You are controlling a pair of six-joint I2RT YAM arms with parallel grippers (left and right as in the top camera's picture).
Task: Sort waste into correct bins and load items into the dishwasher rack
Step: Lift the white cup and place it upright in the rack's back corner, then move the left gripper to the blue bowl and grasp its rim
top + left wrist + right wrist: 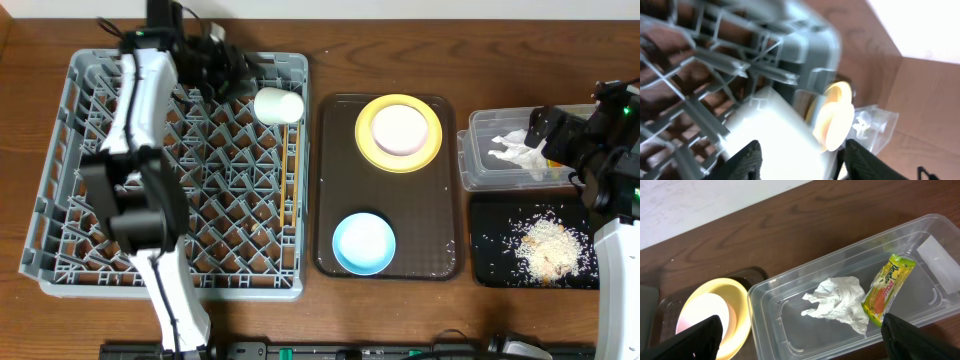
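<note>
Evidently the small cream cup [278, 104] lies on its side in the far right corner of the dishwasher rack [250, 288], between the parted jaws of the left pincer [805, 150]. It looks light, stiff and slick; grip across its wall. The right pincer [802, 332] gapes over the clear tub [790, 305].

**Two white-shelled arms, black at the joints and hands**

The left arm [140, 110] is built of glossy white shells linked by bulky black joint housings, the largest a rounded block midway along. The left hand [222, 62] is all black, with thin black cables [205, 30] looping beside the wrist. The right arm [612, 250] has the same white shell at its near end and black housings farther up, one carrying a small green light [629, 88]. The right hand [548, 130] is black too. Close up, the left fingers [751, 159] are dark, grainy and rounded at the tip. The right fingers [697, 339] are matte black with a fine grainy surface.
</note>
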